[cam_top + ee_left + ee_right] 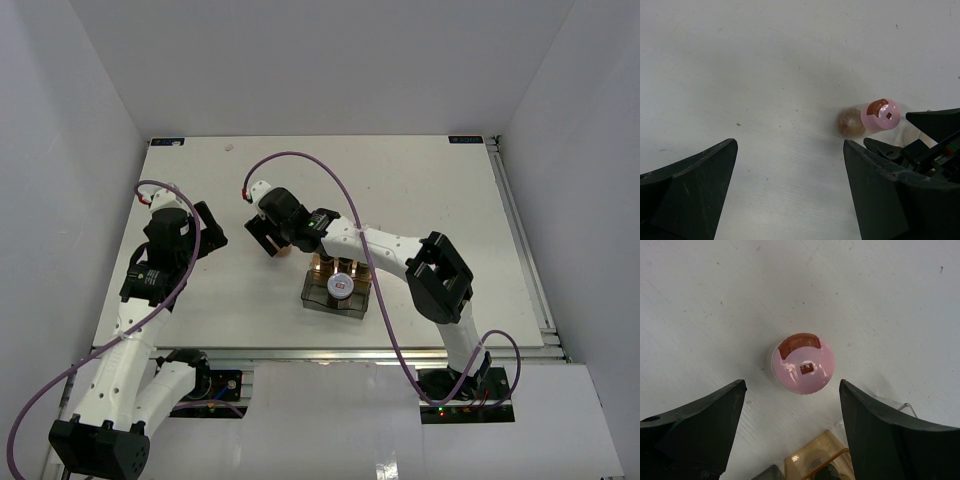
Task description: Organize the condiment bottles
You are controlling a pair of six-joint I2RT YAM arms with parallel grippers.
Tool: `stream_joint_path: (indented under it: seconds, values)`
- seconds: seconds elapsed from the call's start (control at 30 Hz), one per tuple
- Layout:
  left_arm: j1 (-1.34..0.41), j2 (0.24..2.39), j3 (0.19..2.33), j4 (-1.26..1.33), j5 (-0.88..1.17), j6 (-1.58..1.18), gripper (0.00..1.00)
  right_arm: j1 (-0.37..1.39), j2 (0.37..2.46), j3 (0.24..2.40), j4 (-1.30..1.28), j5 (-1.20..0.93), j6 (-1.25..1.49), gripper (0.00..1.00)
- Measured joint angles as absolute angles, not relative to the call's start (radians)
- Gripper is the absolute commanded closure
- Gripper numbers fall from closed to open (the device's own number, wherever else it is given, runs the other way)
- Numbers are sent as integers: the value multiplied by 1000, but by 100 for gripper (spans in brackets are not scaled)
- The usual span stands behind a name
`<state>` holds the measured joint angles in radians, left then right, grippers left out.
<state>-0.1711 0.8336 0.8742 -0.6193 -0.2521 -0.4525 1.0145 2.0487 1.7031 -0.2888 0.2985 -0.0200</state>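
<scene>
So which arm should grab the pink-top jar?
The right one. The right gripper, open, slants toward the pink-top jar, which is just ahead of its fingertips. The left gripper sits off to one side.

The pink cap (801, 363) below me is smooth, glossy plastic that catches the light. The table (715, 300) is matt white with faint specks; my fingers (695, 425) are dull black plastic, and the bin (315, 302) is clear, smoky plastic.

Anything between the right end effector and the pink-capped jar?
Nothing visible. The pink-capped jar stands on bare table just ahead of the right end effector, jaws open. The bin lies nearer the wrist, not between them.
</scene>
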Motion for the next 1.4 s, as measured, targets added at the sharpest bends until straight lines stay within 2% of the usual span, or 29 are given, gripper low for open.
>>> stream_joint_path:
  seconds: [0.93, 1.3, 1.37, 1.4]
  values:
    - [-171, 836, 874, -619, -266, -445, 2, 970, 2090, 1756, -297, 222, -31, 20]
    - [-171, 836, 874, -617, -270, -445, 2, 969, 2134, 1756, -287, 198, -22, 26]
    - [-171, 836, 874, -616, -271, -445, 2, 969, 2142, 1756, -289, 198, -20, 30]
    - [-171, 836, 874, -616, -271, -445, 2, 969, 2145, 1756, -289, 198, -18, 36]
